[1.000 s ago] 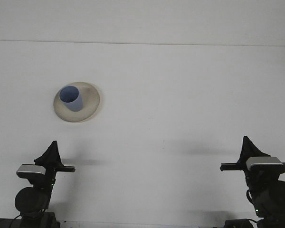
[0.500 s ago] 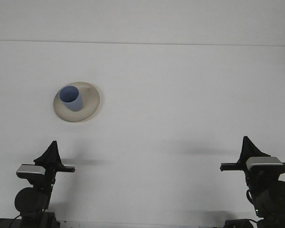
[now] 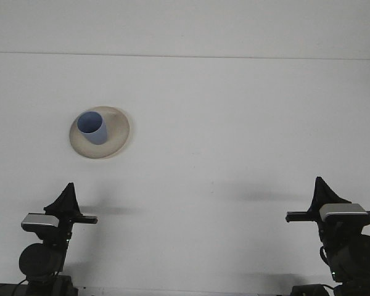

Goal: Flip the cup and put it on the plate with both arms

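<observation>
The cup point(image 3: 92, 128), a single blue one, is standing mouth-up on the one plate point(image 3: 100, 132), a pale round dish that is sitting on the left half of the white table point(image 3: 246, 135), nearer the far edge than the near one; the cup is resting toward the plate's left side and not at its centre, with its open mouth facing up and slightly toward the camera. Judging from that, the flip and the placing are looking done, so the step in hand is reading as the close of the task and not a fresh grasp. Two arms are showing, one at each near corner: the left gripper point(image 3: 68, 198) is sitting low at the near-left edge and the right gripper point(image 3: 322, 192) at the near-right edge, both well apart from the plate and carrying nothing. Each is presenting only a dark pointed silhouette from this view, so I cannot tell how either one is set. The next move, if any, is probably calling for little more than keeping both arms parked clear, since the cup is seeming stable where it is standing.
</observation>
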Motion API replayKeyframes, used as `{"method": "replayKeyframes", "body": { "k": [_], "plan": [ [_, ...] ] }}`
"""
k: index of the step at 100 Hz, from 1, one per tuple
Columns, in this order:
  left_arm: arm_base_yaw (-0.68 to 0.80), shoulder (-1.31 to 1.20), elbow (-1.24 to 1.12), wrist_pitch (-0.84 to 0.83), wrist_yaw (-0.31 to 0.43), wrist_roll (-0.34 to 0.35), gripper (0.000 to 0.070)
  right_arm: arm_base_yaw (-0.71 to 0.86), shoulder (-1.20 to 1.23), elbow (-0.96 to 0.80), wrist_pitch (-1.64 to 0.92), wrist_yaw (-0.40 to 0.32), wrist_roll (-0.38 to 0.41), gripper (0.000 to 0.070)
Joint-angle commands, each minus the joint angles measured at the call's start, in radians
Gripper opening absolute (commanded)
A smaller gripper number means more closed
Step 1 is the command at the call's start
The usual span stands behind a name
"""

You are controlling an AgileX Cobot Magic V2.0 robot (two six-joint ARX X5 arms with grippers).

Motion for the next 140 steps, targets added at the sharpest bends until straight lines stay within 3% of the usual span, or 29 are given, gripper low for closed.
{"method": "replayKeyframes", "body": {
  "k": [1, 32, 90, 140],
  "plan": [
    [0.002, -0.001, -0.019, 0.011, 0.003, 0.003, 0.001, 0.0, 0.004, 0.002, 0.01, 0.003, -0.005, 0.0001],
    [0.002, -0.001, -0.019, 0.011, 0.003, 0.003, 0.0011, -0.017, -0.073, -0.053, 0.056, 0.003, -0.005, 0.0001],
    [0.002, -0.001, -0.019, 0.011, 0.003, 0.003, 0.0011, -0.073, -0.356, -0.475, 0.359, 0.003, 0.002, 0.0001],
    [0.002, -0.001, -0.019, 0.011, 0.003, 0.002, 0.0011, -0.071, -0.356, -0.619, 0.557, 0.003, 0.003, 0.0001]
  ]
}}
